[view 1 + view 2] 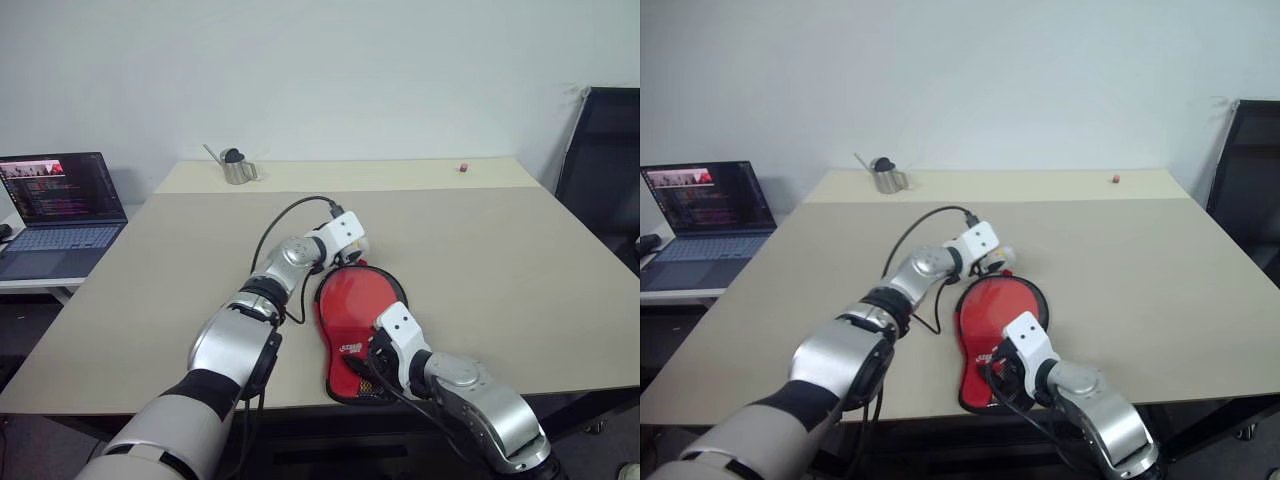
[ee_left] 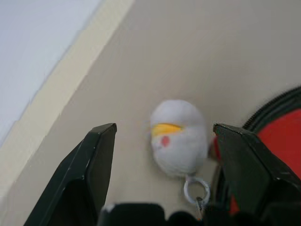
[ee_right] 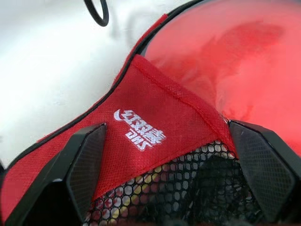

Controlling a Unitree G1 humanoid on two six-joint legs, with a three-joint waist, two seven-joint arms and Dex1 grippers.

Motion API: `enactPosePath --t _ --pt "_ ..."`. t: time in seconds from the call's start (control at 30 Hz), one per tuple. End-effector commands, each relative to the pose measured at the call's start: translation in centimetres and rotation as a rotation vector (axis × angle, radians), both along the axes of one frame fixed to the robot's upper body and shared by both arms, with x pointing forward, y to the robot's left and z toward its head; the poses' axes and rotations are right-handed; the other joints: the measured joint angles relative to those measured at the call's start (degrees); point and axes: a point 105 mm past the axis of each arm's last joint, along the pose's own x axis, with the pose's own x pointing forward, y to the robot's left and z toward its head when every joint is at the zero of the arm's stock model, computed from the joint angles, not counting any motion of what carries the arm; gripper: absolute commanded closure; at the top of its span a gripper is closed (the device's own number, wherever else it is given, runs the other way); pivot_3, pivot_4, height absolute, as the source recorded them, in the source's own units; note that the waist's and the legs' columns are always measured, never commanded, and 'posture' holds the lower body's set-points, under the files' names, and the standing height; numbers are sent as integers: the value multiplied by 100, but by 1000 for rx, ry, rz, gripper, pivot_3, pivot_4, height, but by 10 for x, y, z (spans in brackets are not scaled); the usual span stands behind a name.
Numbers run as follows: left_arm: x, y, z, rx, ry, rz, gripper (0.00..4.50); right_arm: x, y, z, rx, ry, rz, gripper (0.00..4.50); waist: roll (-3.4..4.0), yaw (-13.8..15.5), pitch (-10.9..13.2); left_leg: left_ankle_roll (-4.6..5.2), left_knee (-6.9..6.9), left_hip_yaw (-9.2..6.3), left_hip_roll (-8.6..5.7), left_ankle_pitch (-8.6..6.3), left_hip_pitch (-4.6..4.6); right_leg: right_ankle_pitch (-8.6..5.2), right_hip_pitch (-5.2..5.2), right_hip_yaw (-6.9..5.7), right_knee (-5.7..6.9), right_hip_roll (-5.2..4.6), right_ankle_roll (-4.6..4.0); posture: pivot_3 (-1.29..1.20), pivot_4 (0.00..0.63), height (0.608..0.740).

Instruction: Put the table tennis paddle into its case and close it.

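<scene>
The case (image 1: pixel 345 350) lies flat near the table's front edge, its black rim ringing the table tennis paddle's red face (image 1: pixel 360 298). A red logo panel (image 3: pixel 141 132) and black mesh cover the near end, so the handle is hidden. My left gripper (image 2: pixel 164 129) is open at the case's far end, its fingers either side of a small white-and-yellow ball charm (image 2: pixel 178 141) on a ring, without touching it. My right gripper (image 3: pixel 167 129) hangs open just over the logo panel at the near end, gripping nothing.
An open laptop (image 1: pixel 60 210) sits on a side table at the left. A metal cup (image 1: pixel 238 170) and a small red object (image 1: pixel 463 167) stand near the table's far edge. A black chair (image 1: pixel 605 170) is at the right. A black cable (image 1: pixel 280 225) loops from my left wrist.
</scene>
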Motion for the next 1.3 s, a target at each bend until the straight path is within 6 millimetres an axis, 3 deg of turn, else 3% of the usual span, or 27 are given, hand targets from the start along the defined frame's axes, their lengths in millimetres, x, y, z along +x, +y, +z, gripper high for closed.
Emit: enactPosePath --t 0.03,0.27,0.47,0.6,0.9,1.03,1.3 --pt "-5 12 21 -156 -39 -61 919 5 -16 3 34 43 -20 0 1 9 6 0 0 1 -1 0 -4 0 -2 2 -3 -1 -1 0 150 740" --pt "-42 32 3 -406 124 -231 919 13 -25 40 175 2 23 0 35 38 53 2 -2 -1 -12 -3 -19 6 -7 7 -18 -12 -11 0 150 740" --pt "-76 44 -4 -440 190 -245 919 7 -24 70 243 -53 113 0 49 31 72 0 -9 -9 -10 -7 -29 21 -21 8 -28 -9 -42 0 150 740" --pt "-100 37 -11 -394 231 -306 919 -1 -28 79 245 -60 171 0 54 46 75 -1 -10 -2 22 -23 -36 21 -16 12 -57 -10 -45 0 150 740" --pt "-109 8 -19 -304 290 -431 919 -1 -48 86 188 -77 164 0 57 73 83 6 -9 4 30 -31 -39 20 -9 4 -72 -6 -45 0 150 740" --pt "-102 1 -29 -239 289 -419 41 -1 -62 95 158 -94 163 0 56 78 88 6 -7 5 31 -32 -41 20 -8 3 -72 -6 -44 0 150 740" --pt "-95 -10 -46 -244 291 -385 41 26 -80 123 146 -164 113 0 56 64 92 12 -7 9 35 -35 -41 20 -8 3 -74 -4 -45 0 150 740"
